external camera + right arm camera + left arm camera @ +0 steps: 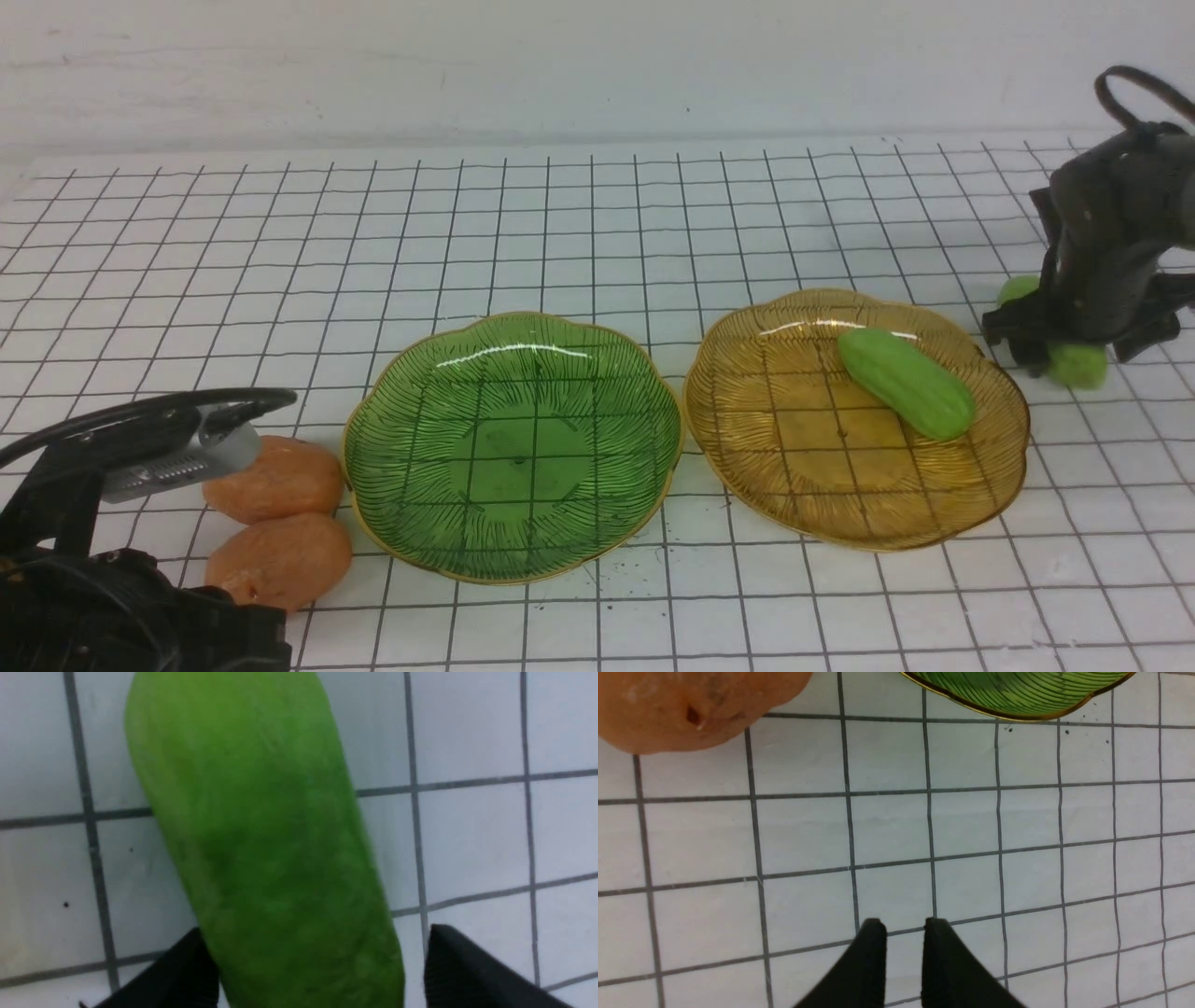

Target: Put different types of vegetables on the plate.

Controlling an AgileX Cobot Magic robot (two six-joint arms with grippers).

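1. Straddling a light green, taper-ended gourd-like piece (261, 849), the right gripper (317, 933) has its black fingers (467, 975) spread. One pad lies at or just beside the skin, and the other stands clear with a strip of table showing, so nothing is clamped. Jaws set across the narrow width like this would suit either a pinch or a release; I cannot tell which.
2. That gourd lies on the white, black-gridded table (597, 233), just outside the right rim of the amber, ribbed, scallop-edged glass plate (822, 467).
3. A second light green gourd-like piece (906, 383) lies slantwise inside the amber plate, toward its far right side.
4. The left gripper (903, 926) has its fingers drawn almost together, with only a thin slit between them and nothing held. Its tips are over bare table, near two orange-brown, egg-shaped potato-like lumps (275, 478) (280, 558). The two lumps touch each other and sit just beside the left rim of the green, ribbed glass plate (420, 467), which has nothing in it.
5. The task seems to want like kinds together on a plate, so my judgement is that the amber plate lacks the second gourd, and the left arm is parked close to the potatoes.
6. The gourds look matte, smooth and faintly mottled, with rounded ends, so they are likely to roll. The potatoes are duller, with dimples and a dark pit.
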